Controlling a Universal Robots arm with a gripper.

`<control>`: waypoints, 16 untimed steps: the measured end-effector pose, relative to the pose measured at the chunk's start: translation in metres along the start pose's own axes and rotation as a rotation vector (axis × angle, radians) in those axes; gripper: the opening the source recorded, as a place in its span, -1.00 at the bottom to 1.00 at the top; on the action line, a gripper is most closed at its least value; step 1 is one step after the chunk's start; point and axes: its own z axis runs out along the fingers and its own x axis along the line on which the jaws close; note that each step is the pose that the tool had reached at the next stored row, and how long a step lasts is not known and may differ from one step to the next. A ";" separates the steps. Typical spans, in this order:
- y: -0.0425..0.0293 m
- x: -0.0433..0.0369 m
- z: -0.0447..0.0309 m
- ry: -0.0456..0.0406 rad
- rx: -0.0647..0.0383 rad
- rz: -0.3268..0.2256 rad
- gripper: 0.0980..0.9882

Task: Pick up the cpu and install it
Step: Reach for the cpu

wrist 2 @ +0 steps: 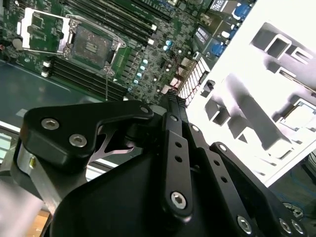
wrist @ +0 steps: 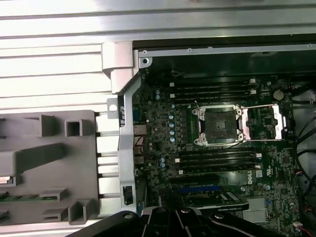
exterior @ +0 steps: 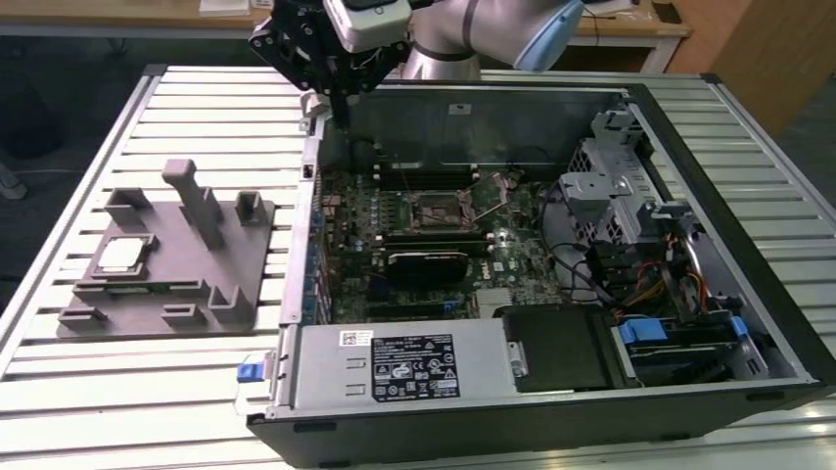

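Note:
The cpu (exterior: 120, 257), a small square chip with a silvery top, lies in a recess of the grey tray (exterior: 170, 294) on the exterior view's left, outside the computer case; it also shows as the cpu (wrist 2: 300, 116) in the second wrist view. My gripper (exterior: 337, 108) hangs high over the case's back corner on the tray's side, well away from the chip. Its fingers meet at the tip of the gripper (wrist 2: 170, 97), shut with nothing between them. The motherboard's socket (exterior: 438, 208) is uncovered, its metal frame (exterior: 503, 188) flipped up; both wrist views show the socket (wrist: 217, 126) (wrist 2: 91, 47).
The open computer case (exterior: 653, 98) lies on a slatted metal table (exterior: 196, 98). Upright posts (exterior: 196, 201) rise from the tray. Inside the case are a drive cage (exterior: 614, 186), cables (exterior: 653, 284) and a power supply (exterior: 405, 364).

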 end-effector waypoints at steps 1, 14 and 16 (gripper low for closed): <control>-0.0001 0.0012 -0.0001 0.0001 0.000 0.000 -0.98; -0.0013 0.0166 -0.0001 0.0000 0.000 0.000 -0.98; -0.0015 0.0191 -0.0001 0.0000 0.000 0.000 -0.98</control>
